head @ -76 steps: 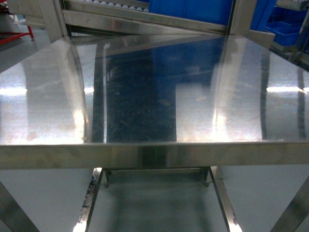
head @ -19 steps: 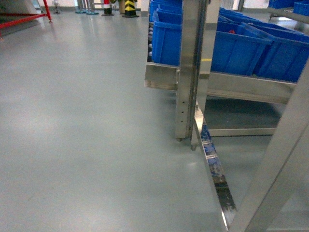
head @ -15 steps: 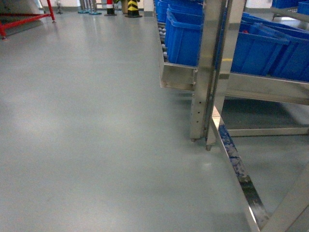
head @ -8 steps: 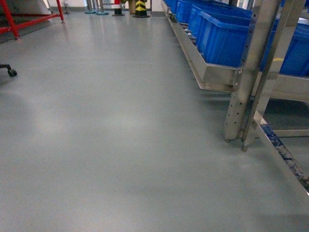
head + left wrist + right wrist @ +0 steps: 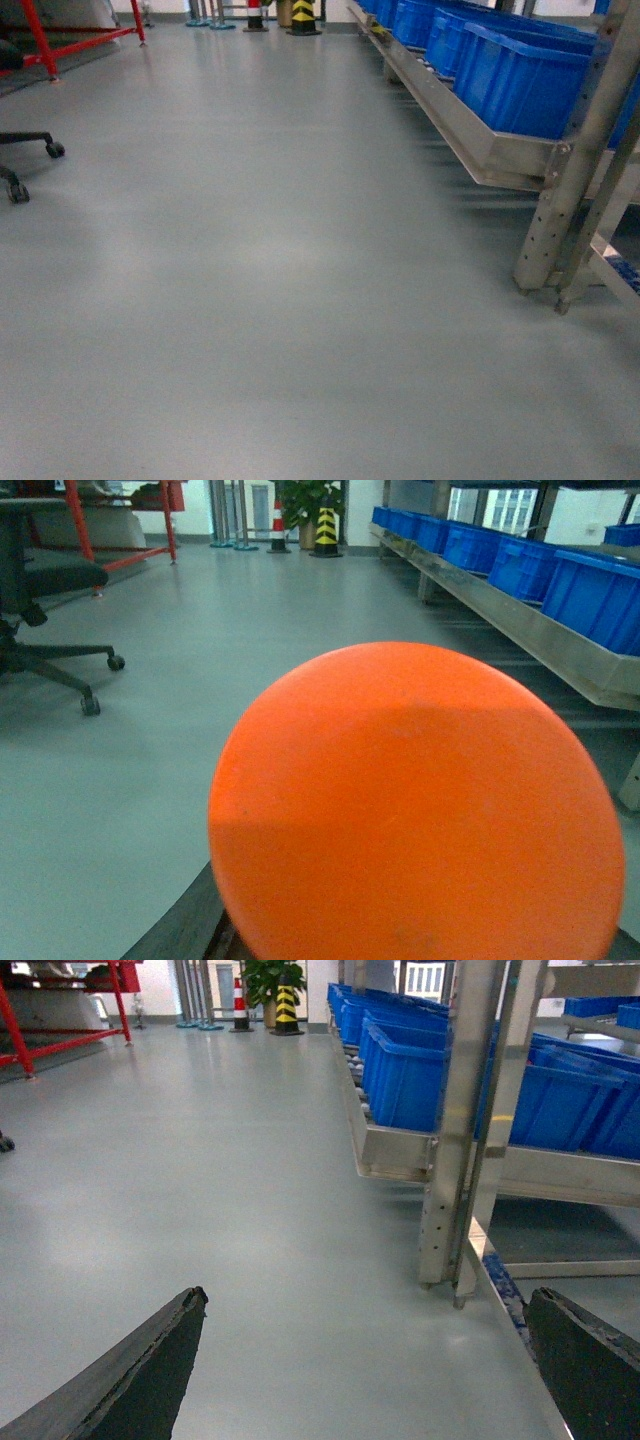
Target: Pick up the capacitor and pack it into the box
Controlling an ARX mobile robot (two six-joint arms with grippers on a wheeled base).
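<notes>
A big round orange object [image 5: 415,810], which I take to be the capacitor, fills most of the left wrist view and hangs above the floor. One dark finger [image 5: 195,930] of my left gripper shows at its lower left edge, pressed against it; the other finger is hidden behind it. In the right wrist view my right gripper [image 5: 365,1298] is open, its two dark fingers wide apart over bare grey floor with nothing between them. The box is out of view. Neither gripper shows in the head view.
Blue crates [image 5: 520,65] sit on a steel roller rack [image 5: 470,140] along the right, with its upright posts [image 5: 570,190] close by. At the left are an office chair [image 5: 40,590] and a red frame [image 5: 60,40]. A yellow-black bollard [image 5: 303,15] stands far back.
The head view has left the steel table top and swung across the floor. The rack with blue crates has slid to the right edge, and chair wheels have come in at the left.
</notes>
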